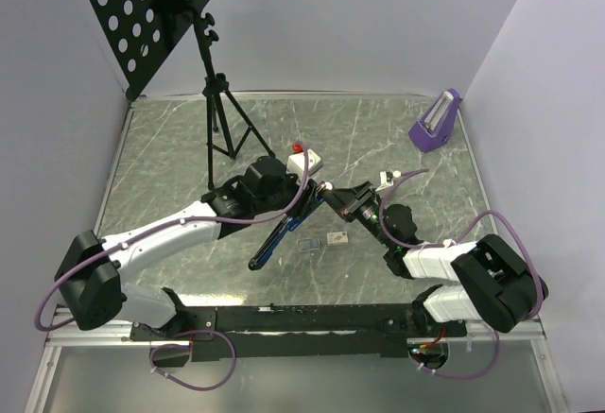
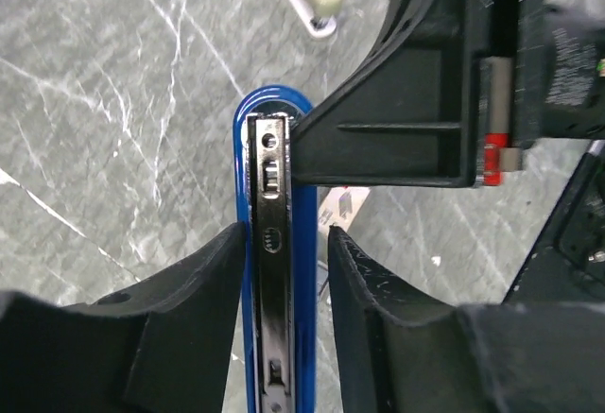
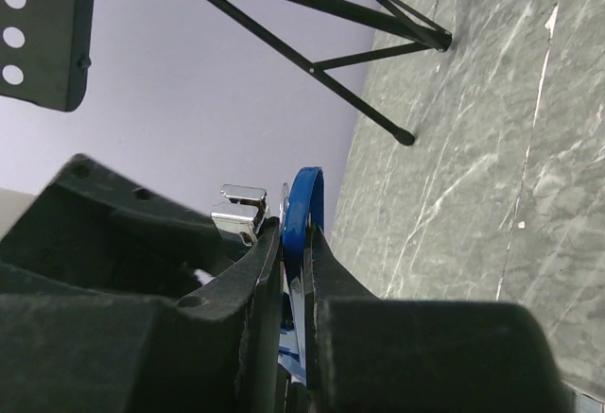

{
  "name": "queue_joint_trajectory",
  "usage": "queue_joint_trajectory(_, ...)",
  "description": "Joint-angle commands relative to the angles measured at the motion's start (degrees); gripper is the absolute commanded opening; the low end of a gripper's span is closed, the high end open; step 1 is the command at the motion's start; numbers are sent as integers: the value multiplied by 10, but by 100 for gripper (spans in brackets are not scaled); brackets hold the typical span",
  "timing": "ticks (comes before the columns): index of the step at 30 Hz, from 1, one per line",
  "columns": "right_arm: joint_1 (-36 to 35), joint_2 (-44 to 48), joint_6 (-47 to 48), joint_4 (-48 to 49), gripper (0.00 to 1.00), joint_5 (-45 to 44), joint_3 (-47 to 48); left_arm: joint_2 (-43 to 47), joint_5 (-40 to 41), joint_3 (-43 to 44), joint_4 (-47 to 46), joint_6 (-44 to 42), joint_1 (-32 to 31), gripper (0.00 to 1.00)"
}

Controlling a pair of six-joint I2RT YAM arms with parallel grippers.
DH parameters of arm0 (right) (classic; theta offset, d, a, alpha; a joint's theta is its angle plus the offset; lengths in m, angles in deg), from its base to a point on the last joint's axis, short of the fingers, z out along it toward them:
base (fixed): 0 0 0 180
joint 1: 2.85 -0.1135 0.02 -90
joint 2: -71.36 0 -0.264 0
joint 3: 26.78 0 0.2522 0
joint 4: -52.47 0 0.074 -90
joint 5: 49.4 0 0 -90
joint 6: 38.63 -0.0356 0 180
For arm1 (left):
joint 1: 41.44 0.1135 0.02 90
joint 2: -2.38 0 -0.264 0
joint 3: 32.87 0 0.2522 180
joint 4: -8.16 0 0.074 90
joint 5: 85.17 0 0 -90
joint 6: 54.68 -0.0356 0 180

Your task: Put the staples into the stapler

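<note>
The blue stapler (image 1: 284, 229) is swung open and held tilted between both arms. In the left wrist view its metal channel (image 2: 270, 243) runs between my left gripper's (image 2: 286, 233) jaws. The left finger (image 2: 217, 271) touches the blue edge; a thin gap remains at the right finger (image 2: 359, 271). My right gripper (image 3: 295, 243) is shut on the stapler's blue arm (image 3: 307, 196), a chrome part (image 3: 238, 213) just beside it. The staples box (image 1: 337, 238) and a small grey tray piece (image 1: 307, 244) lie on the table below the stapler.
A black music stand (image 1: 217, 101) rises at the back left, its tripod legs (image 3: 378, 44) near the left arm. A purple object (image 1: 437, 120) stands at the back right. A small white and red part sits on the left gripper.
</note>
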Motion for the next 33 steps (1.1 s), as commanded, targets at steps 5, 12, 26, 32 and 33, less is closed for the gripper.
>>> queue_joint_trajectory(5, -9, 7, -19, 192, 0, 1, 34, -30, 42, 39, 35, 6, -2, 37)
queue_joint_trajectory(12, -10, -17, -20, 214, 0, 9, 29, -12, 43, 36, 44, -4, 2, 1)
queue_joint_trajectory(26, -11, -45, 18, 218, 42, 44, -15, 6, 84, 51, 154, -92, 67, 1)
queue_joint_trajectory(32, -8, -52, 36, 222, 49, 54, -51, -9, 55, 37, 174, -155, 88, 1)
queue_joint_trajectory(33, -7, -49, 41, 215, 50, 54, -56, -14, 52, 34, 173, -172, 89, 1)
